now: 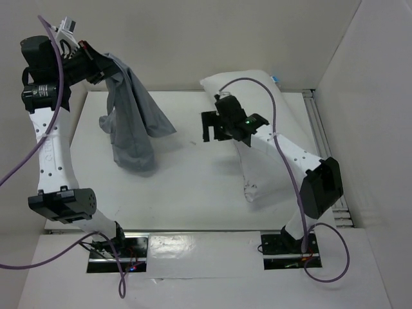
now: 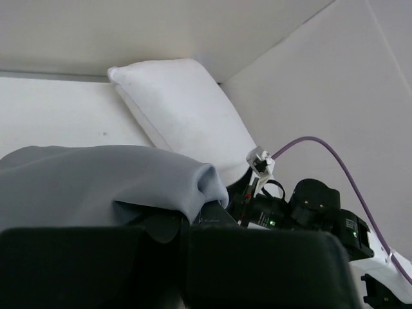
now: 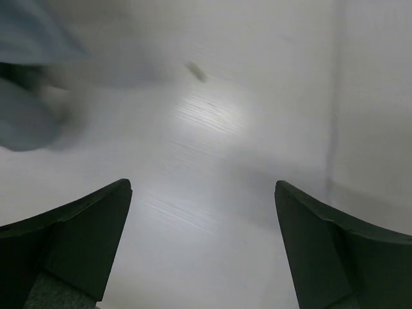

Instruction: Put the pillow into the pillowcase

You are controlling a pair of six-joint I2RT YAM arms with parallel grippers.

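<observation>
At far left the left end effector (image 1: 92, 59) is raised high and clamped on an upper edge of the pillowcase (image 1: 132, 122), which hangs as a crumpled grey drape with its lower folds on the table (image 1: 193, 187) and no opening visibly spread. Toward the middle the right end effector (image 1: 207, 127) hovers over the table, fingers wide apart, holding nothing and facing the hanging cloth. The pillow (image 1: 257, 84) lies to its right and behind it, toward the back-right corner, long axis running near to far beneath the right arm, which is clearly the nearer one
</observation>
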